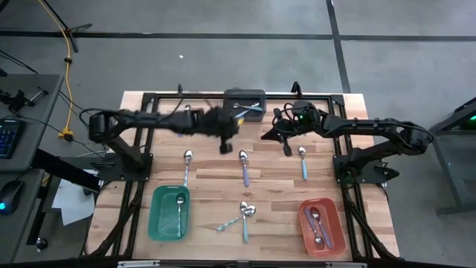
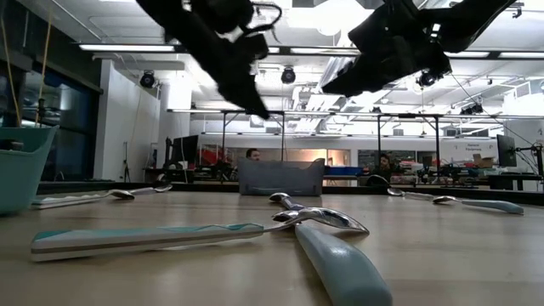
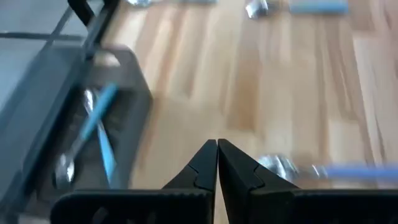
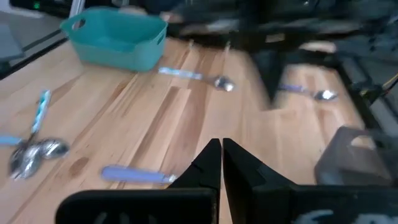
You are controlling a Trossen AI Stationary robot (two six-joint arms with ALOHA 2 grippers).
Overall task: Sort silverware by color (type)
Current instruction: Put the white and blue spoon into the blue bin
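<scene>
**Spoons lying mostly near-to-far across the table**

You are seeing the silverware (image 1: 245, 168) scattered: crossed spoons (image 1: 242, 216) at six o'clock, others lying lengthwise at centre, some in the teal bin (image 1: 169, 214), orange bin (image 1: 321, 225) and grey tray (image 1: 245, 103). Left gripper (image 1: 225, 146) is hovering closed, empty; right gripper (image 1: 288, 149) likewise closed.

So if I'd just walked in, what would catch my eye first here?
Probably the two dark arms meeting over the far side of the wooden table, the left gripper and right gripper both shut and empty. Next, three bins: a teal bin and an orange bin near the front, a grey bin at the back, each holding spoons. More spoons lie loose between them, with a small cluster at the front middle.
</scene>
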